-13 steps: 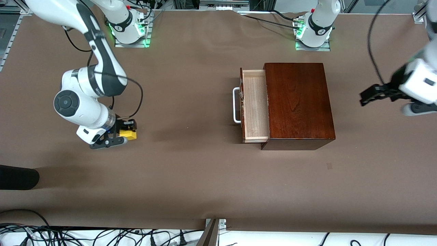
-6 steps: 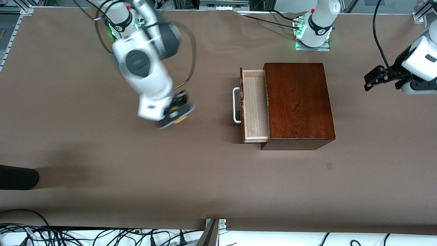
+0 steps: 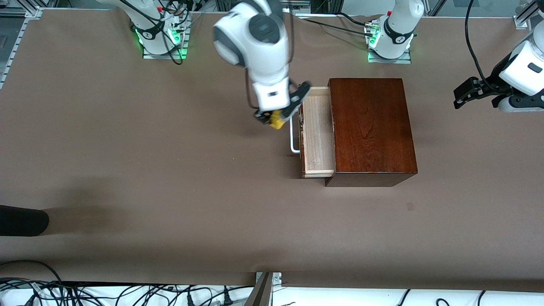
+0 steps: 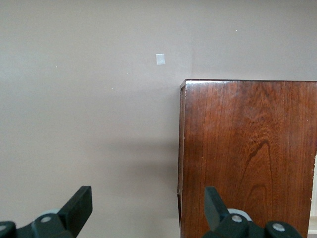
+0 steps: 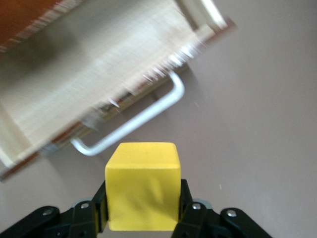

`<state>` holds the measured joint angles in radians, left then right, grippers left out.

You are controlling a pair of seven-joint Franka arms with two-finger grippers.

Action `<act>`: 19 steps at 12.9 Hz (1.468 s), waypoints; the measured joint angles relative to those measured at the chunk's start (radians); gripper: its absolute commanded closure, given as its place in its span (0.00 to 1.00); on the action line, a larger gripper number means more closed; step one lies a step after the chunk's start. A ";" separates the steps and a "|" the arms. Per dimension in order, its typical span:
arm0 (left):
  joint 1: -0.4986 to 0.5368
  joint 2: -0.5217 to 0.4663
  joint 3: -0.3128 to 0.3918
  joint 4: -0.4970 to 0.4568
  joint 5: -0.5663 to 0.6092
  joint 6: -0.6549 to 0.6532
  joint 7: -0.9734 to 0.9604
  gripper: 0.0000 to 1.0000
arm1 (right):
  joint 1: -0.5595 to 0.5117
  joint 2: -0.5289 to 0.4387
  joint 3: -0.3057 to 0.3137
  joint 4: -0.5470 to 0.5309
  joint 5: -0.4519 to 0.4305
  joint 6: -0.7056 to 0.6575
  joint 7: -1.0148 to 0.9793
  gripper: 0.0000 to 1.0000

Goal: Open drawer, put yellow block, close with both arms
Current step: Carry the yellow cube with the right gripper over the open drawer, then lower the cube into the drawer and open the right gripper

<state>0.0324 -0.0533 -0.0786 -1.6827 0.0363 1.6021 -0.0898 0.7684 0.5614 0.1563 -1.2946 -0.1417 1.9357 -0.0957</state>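
The dark reddish-brown wooden box (image 3: pixel 372 127) stands in the middle of the table toward the left arm's end. Its drawer (image 3: pixel 316 131) is pulled out, showing pale wood and a white U-shaped handle (image 3: pixel 293 131). My right gripper (image 3: pixel 278 115) is shut on the yellow block (image 3: pixel 276 122) and holds it in the air just beside the handle. In the right wrist view the block (image 5: pixel 142 186) sits between the fingers, with the handle (image 5: pixel 133 121) and the open drawer (image 5: pixel 94 74) above it. My left gripper (image 3: pixel 463 95) is open and empty, in the air past the box at the left arm's end; its wrist view shows the box (image 4: pixel 247 158).
A black object (image 3: pixel 21 220) lies at the table's edge at the right arm's end. A small pale mark (image 3: pixel 409 206) is on the brown table cover nearer the front camera than the box. Cables run along the front edge.
My right gripper has lifted the yellow block off the table at the right arm's end and carried it across to just beside the drawer handle. My left gripper shifted slightly sideways, then held still.
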 measured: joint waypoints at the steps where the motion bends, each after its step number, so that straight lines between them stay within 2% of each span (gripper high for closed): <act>1: -0.001 0.000 0.000 0.000 0.000 -0.015 0.000 0.00 | 0.044 0.033 -0.001 0.045 -0.020 0.001 -0.004 1.00; 4: 0.000 0.000 0.001 0.000 0.000 -0.032 0.001 0.00 | 0.138 0.122 -0.003 0.145 -0.066 0.010 -0.043 1.00; 6: 0.000 0.000 0.001 0.001 0.000 -0.032 0.002 0.00 | 0.167 0.159 -0.004 0.173 -0.098 0.027 -0.088 1.00; 14: -0.011 0.002 0.000 0.010 0.000 -0.053 0.005 0.00 | 0.170 0.251 -0.015 0.184 -0.155 0.108 -0.243 1.00; 19: -0.011 0.040 0.000 0.060 0.000 -0.066 0.006 0.00 | 0.170 0.274 -0.019 0.184 -0.158 0.120 -0.310 1.00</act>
<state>0.0216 -0.0136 -0.0788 -1.6223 0.0363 1.5365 -0.0840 0.9387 0.8349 0.1374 -1.1101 -0.2992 2.0558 -0.4052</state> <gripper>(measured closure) 0.000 0.445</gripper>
